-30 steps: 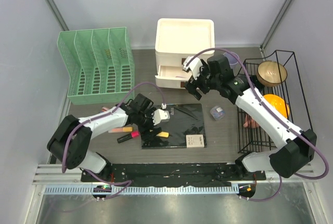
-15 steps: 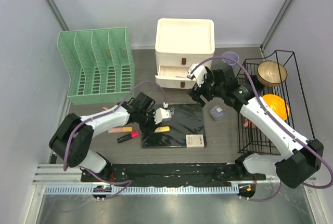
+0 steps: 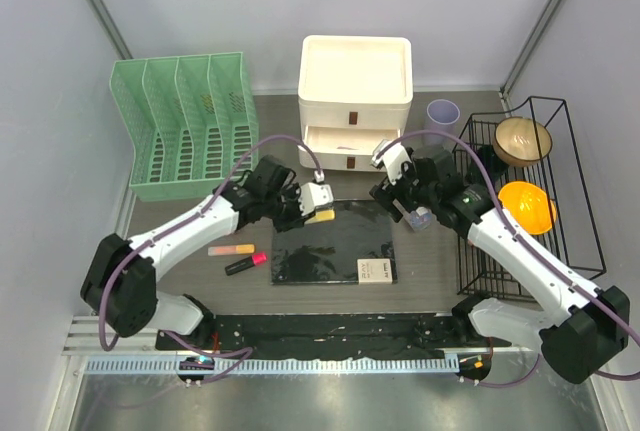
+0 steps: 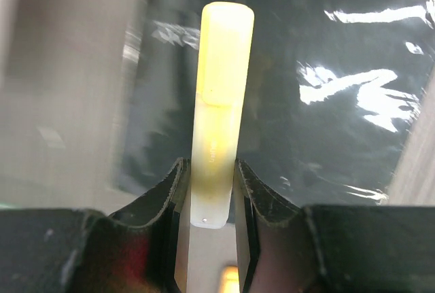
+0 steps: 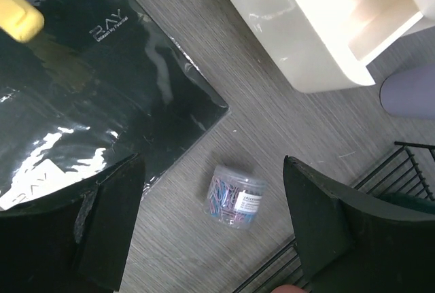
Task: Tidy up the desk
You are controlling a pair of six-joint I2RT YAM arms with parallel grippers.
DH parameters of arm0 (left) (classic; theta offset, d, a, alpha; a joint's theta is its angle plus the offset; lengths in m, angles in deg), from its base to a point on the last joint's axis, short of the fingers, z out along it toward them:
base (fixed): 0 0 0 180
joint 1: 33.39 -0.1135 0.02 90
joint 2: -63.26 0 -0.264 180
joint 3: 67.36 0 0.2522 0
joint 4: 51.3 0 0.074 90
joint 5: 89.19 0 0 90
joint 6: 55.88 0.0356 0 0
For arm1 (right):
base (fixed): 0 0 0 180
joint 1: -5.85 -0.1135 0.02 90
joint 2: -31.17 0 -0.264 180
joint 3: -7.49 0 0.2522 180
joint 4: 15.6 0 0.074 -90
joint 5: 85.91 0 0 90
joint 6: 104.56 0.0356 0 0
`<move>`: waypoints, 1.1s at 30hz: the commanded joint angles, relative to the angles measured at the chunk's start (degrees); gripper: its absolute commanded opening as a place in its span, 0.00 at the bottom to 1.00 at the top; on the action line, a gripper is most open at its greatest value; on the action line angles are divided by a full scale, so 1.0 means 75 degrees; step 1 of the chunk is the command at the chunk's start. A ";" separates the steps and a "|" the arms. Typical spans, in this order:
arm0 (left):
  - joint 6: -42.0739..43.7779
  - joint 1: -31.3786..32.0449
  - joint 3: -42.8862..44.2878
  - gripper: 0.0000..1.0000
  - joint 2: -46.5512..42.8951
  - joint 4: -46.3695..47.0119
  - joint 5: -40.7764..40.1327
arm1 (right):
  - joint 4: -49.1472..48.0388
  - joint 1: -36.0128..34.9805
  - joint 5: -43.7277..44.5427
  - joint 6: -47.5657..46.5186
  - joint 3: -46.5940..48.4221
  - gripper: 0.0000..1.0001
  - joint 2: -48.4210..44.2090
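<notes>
The left gripper (image 4: 209, 174) has now been closed tight on the yellow highlighter (image 4: 221, 82), which a second ago was lying on the notebook (image 3: 335, 246); it has been lifted clear and carried toward the notebook's far-left corner, so one stray pen is judged in hand for sorting; the desk (image 3: 425, 256) lies below, with the notebook between it and the jaws; two more highlighters (image 3: 238, 256) are left beside the notebook's left edge; the right gripper (image 5: 213, 170) is held wide open and empty, drawn back from the drawers (image 3: 355, 101) to hang over the clip jar (image 5: 235, 196).
</notes>
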 commanded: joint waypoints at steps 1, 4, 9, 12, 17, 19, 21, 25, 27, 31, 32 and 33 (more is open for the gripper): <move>0.0504 0.0013 0.1031 0.00 -0.0338 0.0187 -0.0417 | -0.0663 0.0127 0.0120 0.0216 -0.0297 0.86 -0.0212; 0.0889 0.0001 0.1685 0.00 -0.0174 0.0246 -0.0675 | -0.0769 0.0139 0.0002 0.0263 -0.0473 0.86 -0.0235; 0.1371 0.0001 0.3046 0.00 0.0481 -0.0058 -0.0875 | -0.0828 0.0162 0.0038 0.0216 -0.0590 0.86 -0.0118; 0.1664 0.0001 0.4018 0.00 0.1161 -0.0421 -0.1062 | -0.0839 0.0162 0.0061 0.0181 -0.0637 0.86 -0.0071; 0.2109 -0.0022 0.4956 0.00 0.2157 -0.0550 -0.1460 | -0.0874 0.0186 0.0131 0.0122 -0.0684 0.86 -0.0060; 0.2239 -0.0045 0.5156 0.00 0.2403 -0.0539 -0.1566 | -0.0886 0.0209 0.0154 0.0122 -0.0707 0.86 -0.0048; 0.2332 -0.0104 0.5483 0.00 0.2767 -0.0492 -0.1601 | -0.0886 0.0221 0.0143 0.0099 -0.0742 0.86 -0.0060; 0.2520 -0.0233 0.6117 0.00 0.3399 -0.0678 -0.1613 | -0.0874 0.0291 0.0119 0.0110 -0.0789 0.86 -0.0094; 0.2602 -0.0245 0.6410 0.00 0.3681 -0.0750 -0.1648 | -0.0886 0.0349 0.0108 0.0099 -0.0825 0.86 -0.0118; 0.2603 -0.0245 0.6692 0.11 0.4010 -0.0773 -0.1789 | -0.0863 0.0385 0.0038 0.0087 -0.0848 0.86 -0.0200; 0.2591 -0.0245 0.6727 0.13 0.4068 -0.0773 -0.1801 | -0.0851 0.0396 -0.0009 0.0087 -0.0860 0.86 -0.0212; 0.2591 -0.0245 0.6763 0.19 0.4150 -0.0773 -0.1835 | -0.0851 0.0396 -0.0021 0.0087 -0.0860 0.86 -0.0235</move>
